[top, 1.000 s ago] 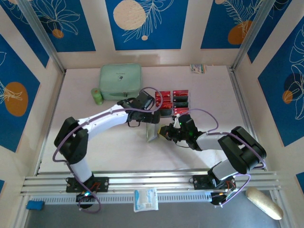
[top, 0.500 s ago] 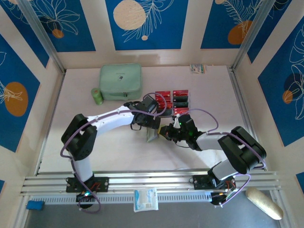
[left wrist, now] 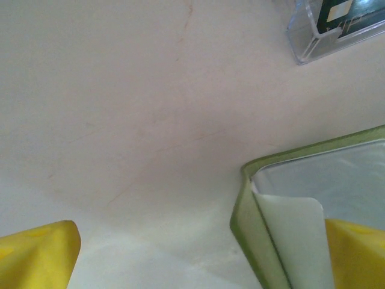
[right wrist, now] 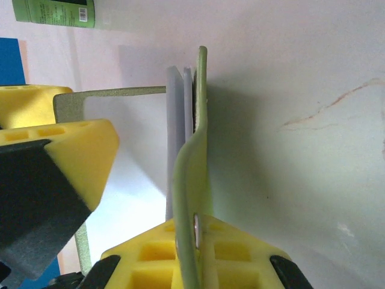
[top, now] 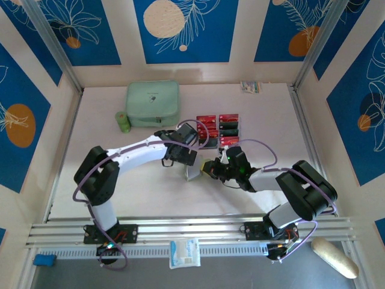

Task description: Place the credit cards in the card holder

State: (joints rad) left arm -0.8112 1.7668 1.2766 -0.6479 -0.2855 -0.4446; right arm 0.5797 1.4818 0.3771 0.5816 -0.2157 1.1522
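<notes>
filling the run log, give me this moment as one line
left fingers: open, empty, by wallet edge | right fingers: shut on wallet flap | cards: in tray | step: no card held

Soft, even light falls from above, so the pale, smooth worktop (top: 144, 180) looks bright and the white robot arms (top: 138, 147) cast only faint, diffuse shadows on it. The overhead view is crisp throughout. Up close at the left wrist, the olive-green fold-over wallet (left wrist: 243, 241) has a fuzzy near edge and the clear plastic tray (left wrist: 301, 42) glints. At the right wrist, a grey shadow lies beside the wallet.
</notes>
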